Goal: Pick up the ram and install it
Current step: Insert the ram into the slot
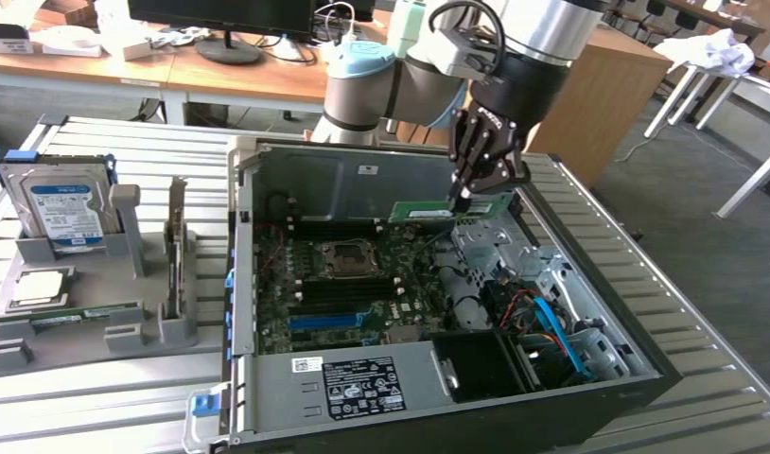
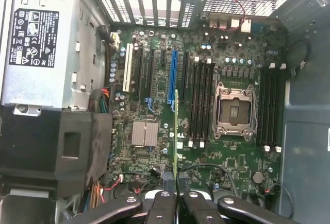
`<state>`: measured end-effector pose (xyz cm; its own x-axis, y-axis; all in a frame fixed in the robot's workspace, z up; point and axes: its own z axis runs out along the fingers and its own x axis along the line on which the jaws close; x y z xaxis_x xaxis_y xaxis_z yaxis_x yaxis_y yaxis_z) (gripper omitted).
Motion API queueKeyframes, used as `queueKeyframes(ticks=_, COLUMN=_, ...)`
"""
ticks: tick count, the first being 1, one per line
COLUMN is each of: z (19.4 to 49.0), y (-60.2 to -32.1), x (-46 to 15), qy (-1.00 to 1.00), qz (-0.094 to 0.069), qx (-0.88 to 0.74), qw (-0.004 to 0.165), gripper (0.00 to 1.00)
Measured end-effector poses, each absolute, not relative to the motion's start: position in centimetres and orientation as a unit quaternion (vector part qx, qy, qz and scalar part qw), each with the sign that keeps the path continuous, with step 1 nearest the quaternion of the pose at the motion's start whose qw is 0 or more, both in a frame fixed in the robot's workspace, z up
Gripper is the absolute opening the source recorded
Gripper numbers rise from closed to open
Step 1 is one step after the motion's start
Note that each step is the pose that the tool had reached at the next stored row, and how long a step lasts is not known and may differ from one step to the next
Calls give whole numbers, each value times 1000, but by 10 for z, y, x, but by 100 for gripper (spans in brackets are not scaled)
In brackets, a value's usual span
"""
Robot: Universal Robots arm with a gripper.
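Fingers [image 2: 164, 207] were pressed onto the ram [image 2: 177, 131], one on each flat face, pinching it near the middle of its length so that the stick reached out on both sides of them. You had it standing on edge: from the wrist view it read as a thin green line, its long axis parallel to the black memory slots [image 2: 198, 100] beside the open processor socket [image 2: 234, 112]. It did not hang over those slots, though. It sat between them and the blue expansion slot [image 2: 172, 77], so by my judgement the slots lay sideways off the stick's flat face, not along its length. From the exterior view the stick hung roughly level inside the open computer case [image 1: 347, 175], clear above the board and not seated in anything.

As for writing, you had little to go on. The power supply label [image 2: 32, 37] carried warning symbols and rows of small print, none of it readable. The pale label on the ram could not be read either. Well apart, toward the exterior view's left, the hard drive [image 1: 67, 213] stood in its grey holder [image 1: 95, 345] on the table [image 1: 108, 407], its blue-and-white label likewise illegible. No brand name could be made out.
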<state>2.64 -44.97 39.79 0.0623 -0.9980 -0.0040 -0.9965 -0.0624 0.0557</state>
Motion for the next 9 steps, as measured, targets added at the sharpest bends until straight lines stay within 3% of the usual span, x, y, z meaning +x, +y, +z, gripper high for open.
queueKeyframes(ticks=9, z=395, y=-450, x=23, qy=-686, qz=-21, qx=727, qw=18, gripper=13)
